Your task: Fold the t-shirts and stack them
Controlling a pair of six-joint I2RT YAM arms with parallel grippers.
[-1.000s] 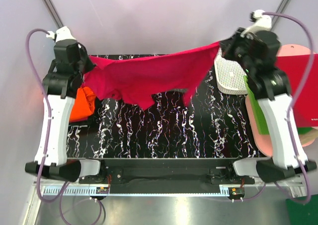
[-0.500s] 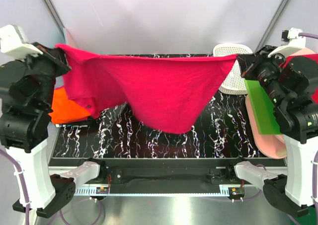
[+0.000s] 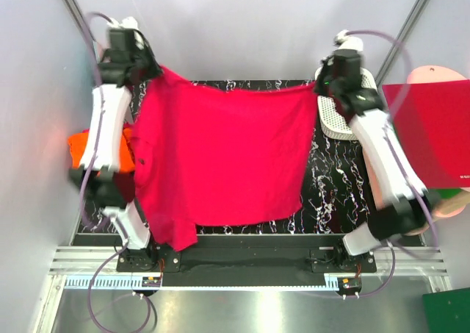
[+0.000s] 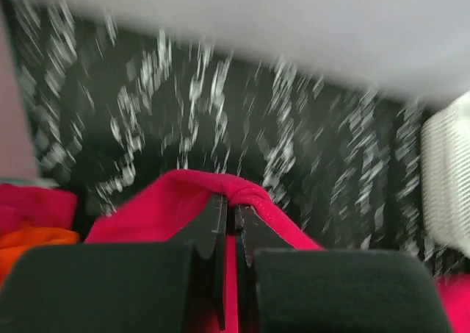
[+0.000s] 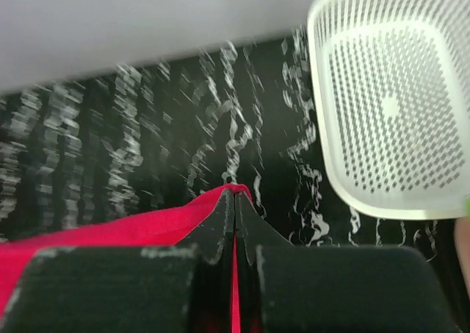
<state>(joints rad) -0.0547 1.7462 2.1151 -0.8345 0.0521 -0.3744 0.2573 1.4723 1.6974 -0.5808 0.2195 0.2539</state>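
**Arms reach back and the red shirt spreads out flat**

Half a second ago both arms were raised close to the overhead camera, with the shirt sagging between them in a deep curve. Now both are stretched toward the far edge of the tabletop (image 3: 338,193), and the crimson-pink t-shirt (image 3: 220,156) is pulled into a broad, nearly rectangular sheet.

The left gripper (image 4: 229,201) is clamped on a fold of the shirt's top edge, its jaws pressed together with red cloth bulging over the tips. The right gripper (image 5: 235,195) pinches the other top corner the same way, with only a thin seam of fabric between its closed jaws. From above, the left gripper (image 3: 152,72) and right gripper (image 3: 324,87) hold that edge taut along the far side of the black, white-veined tabletop.

The shirt runs from there toward the near edge. Its hem ends just short of the arm bases, and one sleeve trails lower at the near left. The overhead view does not settle whether the cloth hangs free or already lies on the surface; it looks partly draped.

The orange t-shirt (image 3: 81,143) sits folded at the left edge, behind the left arm and beside the red cloth. A white perforated basket (image 5: 389,105) stands at the far right of the tabletop, just beside the right gripper. A flat red board (image 3: 429,134) lies further right, apart from the shirt.
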